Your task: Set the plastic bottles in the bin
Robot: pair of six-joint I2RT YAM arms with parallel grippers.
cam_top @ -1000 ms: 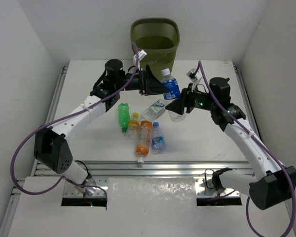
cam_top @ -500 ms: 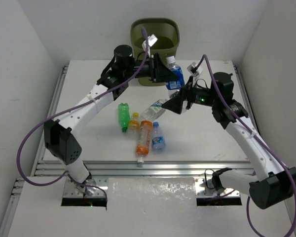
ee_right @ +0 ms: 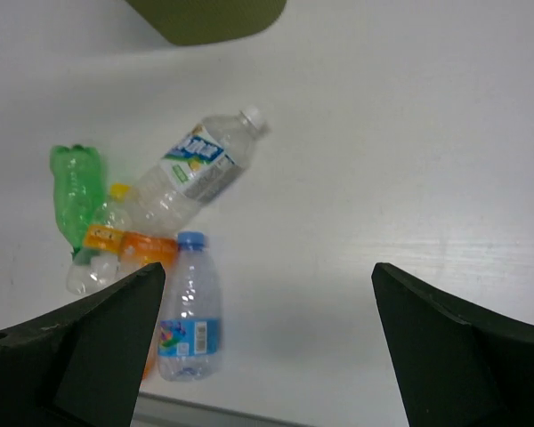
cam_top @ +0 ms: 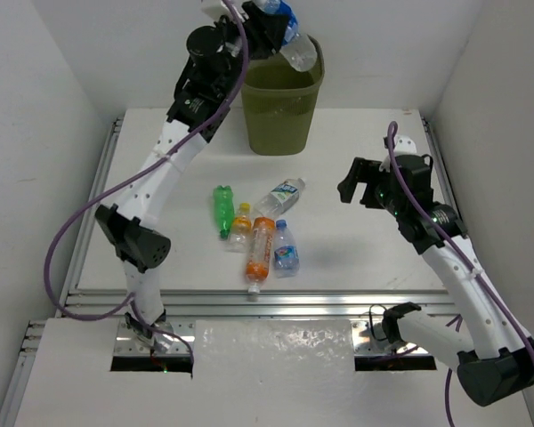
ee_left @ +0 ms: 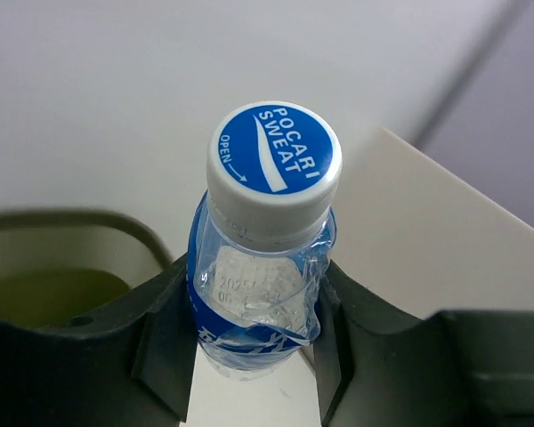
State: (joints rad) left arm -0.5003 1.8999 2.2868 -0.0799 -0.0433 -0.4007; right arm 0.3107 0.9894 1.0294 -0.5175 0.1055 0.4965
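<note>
My left gripper (cam_top: 269, 20) is raised high and shut on a clear plastic bottle (cam_top: 294, 44) with a blue label, tilted over the rim of the olive-green bin (cam_top: 280, 98). The left wrist view shows that bottle (ee_left: 258, 294), blue cap up, pinched between the pads, with the bin's rim (ee_left: 80, 221) below at left. Several more bottles lie in a cluster mid-table: a green one (cam_top: 222, 209), a clear white-capped one (cam_top: 280, 196), two orange ones (cam_top: 260, 249) and a blue-capped clear one (cam_top: 286, 247). My right gripper (cam_top: 349, 185) hangs open and empty, to the right of them.
White walls close in the table on three sides. A metal rail (cam_top: 249, 298) runs along the near edge. In the right wrist view the blue-capped bottle (ee_right: 189, 311) lies beside the left fingertip (ee_right: 89, 347), and the bin's base (ee_right: 209, 16) shows at the top.
The left gripper closed on the blue-labelled bottle and lifted it to above the bin. The right gripper opened and drew back to the right.
</note>
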